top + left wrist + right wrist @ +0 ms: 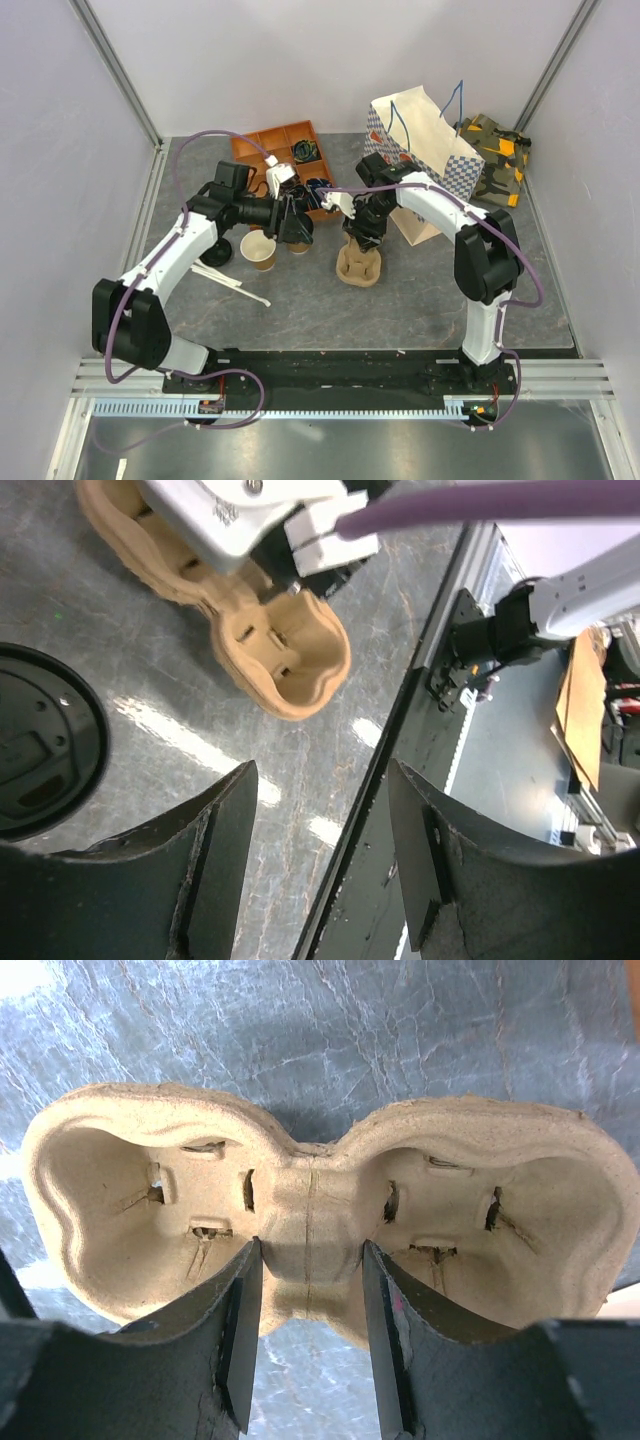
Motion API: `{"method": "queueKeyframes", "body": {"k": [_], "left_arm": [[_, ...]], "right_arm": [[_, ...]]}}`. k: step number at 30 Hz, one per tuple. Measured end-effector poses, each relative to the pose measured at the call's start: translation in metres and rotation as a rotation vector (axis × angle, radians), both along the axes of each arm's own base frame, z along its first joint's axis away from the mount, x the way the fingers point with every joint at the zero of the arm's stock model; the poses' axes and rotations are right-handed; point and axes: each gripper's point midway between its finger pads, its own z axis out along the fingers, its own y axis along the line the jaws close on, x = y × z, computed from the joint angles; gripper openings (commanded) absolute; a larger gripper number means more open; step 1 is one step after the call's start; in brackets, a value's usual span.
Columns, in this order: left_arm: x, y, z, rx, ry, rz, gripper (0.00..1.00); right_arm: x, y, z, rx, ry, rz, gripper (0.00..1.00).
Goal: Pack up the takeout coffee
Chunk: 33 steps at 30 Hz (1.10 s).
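The coffee stands near the middle of the surface, a little to the left, almost hidden under the left hand. In the left wrist view its round black lid shows from above at the left border, partly cut off. The left hand hangs above the surface just beside the cup. Its fingers are spread and released, with only bare surface between them, so the cup is not held.

A lidless tan cup stands just left of the coffee, toward the left edge. Thin white sticks lie nearer the near edge, beside the left arm.

The pulp carrier lies at about the middle of the surface, just right of the coffee and apart from it. It has two cup wells, both bare. The right hand comes down on it from the far side. In the right wrist view the right hand straddles the narrow ridge between the two wells of the carrier. One finger stands on each side of the ridge and looks pressed against it, so the hand is clenched on the carrier at its waist. The left wrist view also shows the carrier with the right hand over its middle.

An orange tray with compartments sits at the far edge, left of middle. A paper bag with blue handles stands toward the far right corner, and a camouflage pouch lies just beyond it by the right edge.
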Motion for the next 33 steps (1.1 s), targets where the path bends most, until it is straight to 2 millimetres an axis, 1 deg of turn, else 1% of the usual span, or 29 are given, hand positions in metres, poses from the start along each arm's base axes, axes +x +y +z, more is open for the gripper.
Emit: {"method": "queueKeyframes", "body": {"k": [4, 6, 8, 9, 10, 12, 13, 15, 16, 18, 20, 23, 29, 33], "left_arm": [[-0.018, 0.003, -0.007, -0.017, -0.026, -0.046, 0.61], [-0.032, 0.009, -0.006, -0.007, -0.116, -0.099, 0.58], [-0.046, 0.011, 0.002, 0.019, -0.259, -0.171, 0.55], [-0.054, 0.01, 0.005, 0.039, -0.352, -0.222, 0.52], [-0.064, 0.005, 0.009, 0.058, -0.443, -0.286, 0.5], [-0.087, -0.008, 0.011, 0.091, -0.63, -0.435, 0.47], [-0.099, -0.015, 0.011, 0.099, -0.713, -0.515, 0.47], [-0.116, -0.028, 0.006, 0.108, -0.82, -0.639, 0.44], [-0.12, -0.034, -0.001, 0.119, -0.864, -0.698, 0.44], [-0.115, -0.04, -0.015, 0.153, -0.9, -0.752, 0.41], [-0.109, -0.047, -0.035, 0.195, -0.913, -0.809, 0.41], [-0.099, -0.057, -0.062, 0.252, -0.949, -0.872, 0.43], [-0.097, -0.068, -0.098, 0.31, -1.044, -0.966, 0.47], [-0.084, -0.075, -0.12, 0.353, -1.042, -0.987, 0.49]], "right_arm": [[0.001, 0.002, -0.001, 0.006, 0.0, 0.005, 0.34], [0.004, 0.005, -0.003, 0.006, 0.009, -0.014, 0.33], [0.008, 0.008, -0.007, 0.005, 0.022, -0.041, 0.35], [0.008, 0.009, -0.009, 0.001, 0.033, -0.056, 0.37], [0.009, 0.01, -0.013, -0.005, 0.045, -0.071, 0.48], [0.01, 0.012, -0.019, -0.017, 0.07, -0.102, 0.56], [0.011, 0.013, -0.019, -0.018, 0.08, -0.12, 0.62], [0.013, 0.017, -0.018, -0.014, 0.09, -0.151, 0.65], [0.014, 0.019, -0.015, -0.009, 0.095, -0.172, 0.66], [0.015, 0.022, -0.01, 0.003, 0.104, -0.201, 0.66], [0.016, 0.025, -0.007, 0.014, 0.116, -0.239, 0.64], [0.015, 0.027, -0.001, 0.032, 0.136, -0.293, 0.64], [0.021, 0.02, 0.022, 0.076, 0.133, -0.392, 0.64], [0.027, 0.013, 0.024, 0.084, 0.139, -0.446, 0.65]]}}
